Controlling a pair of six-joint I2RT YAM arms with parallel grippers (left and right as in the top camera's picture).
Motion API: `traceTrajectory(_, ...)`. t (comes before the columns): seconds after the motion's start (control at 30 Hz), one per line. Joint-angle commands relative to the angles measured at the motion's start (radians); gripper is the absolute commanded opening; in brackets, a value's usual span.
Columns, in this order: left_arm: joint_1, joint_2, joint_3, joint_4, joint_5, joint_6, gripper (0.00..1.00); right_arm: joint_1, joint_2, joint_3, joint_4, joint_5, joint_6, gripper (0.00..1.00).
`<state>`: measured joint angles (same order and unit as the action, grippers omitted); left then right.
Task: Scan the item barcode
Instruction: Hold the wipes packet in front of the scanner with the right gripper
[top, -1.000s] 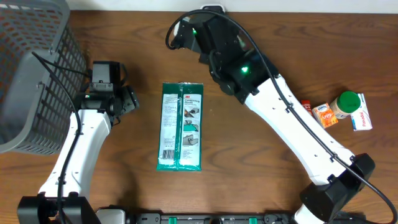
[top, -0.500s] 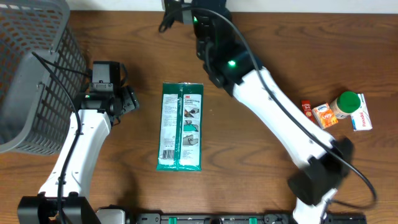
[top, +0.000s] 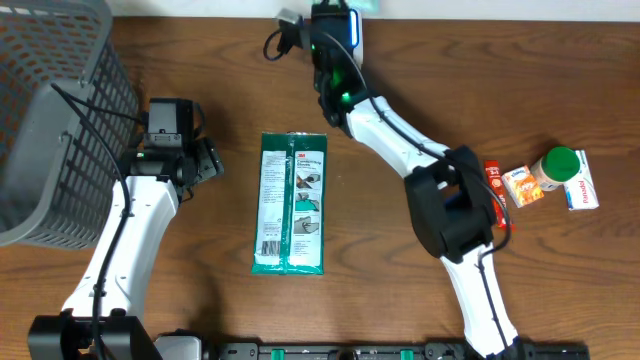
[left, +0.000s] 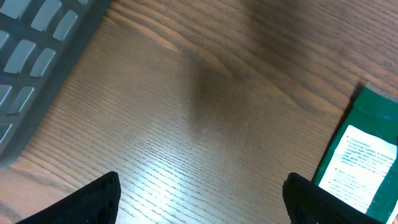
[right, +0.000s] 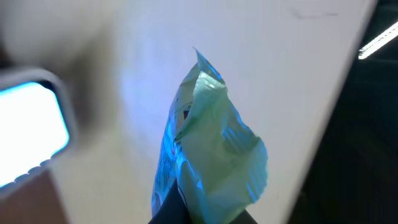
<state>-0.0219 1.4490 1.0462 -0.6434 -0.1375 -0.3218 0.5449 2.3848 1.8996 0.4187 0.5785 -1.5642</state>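
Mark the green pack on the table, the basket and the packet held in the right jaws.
green pack (top: 292, 205), overhead view, middle of its printed face.
basket (top: 60, 60), overhead view, grey mesh wall.
packet (right: 211, 143), right wrist view, crinkled middle.

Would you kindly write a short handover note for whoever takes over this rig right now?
Right gripper: shut on a small crinkly packet, held beside the blue-lit scanner at the far edge of the table.
Left gripper: open, empty, hovering over the table between the grey basket and the green flat pack.
Done: packet picked up and presented to the scanner.
Left: whether the barcode read cannot be told; confirm it, then set the packet down.
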Motion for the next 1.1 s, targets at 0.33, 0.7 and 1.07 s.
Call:
traceTrajectory(0.33, -0.002, -0.014, 0.024, 0.0, -0.013, -0.006, 0.85, -0.048, 0.057, 0.201, -0.229, -0.143, 0.449, 0.01)
traceTrajectory(0.7, -0.002, -0.014, 0.024, -0.001, -0.013, -0.006, 0.85, -0.063, 0.138, 0.201, -0.212, -0.169, 0.449, 0.01)
traceTrajectory(1.07, -0.002, -0.014, 0.024, -0.001, -0.013, -0.006, 0.85, -0.053, 0.253, 0.2, -0.198, -0.137, 0.491, 0.01)
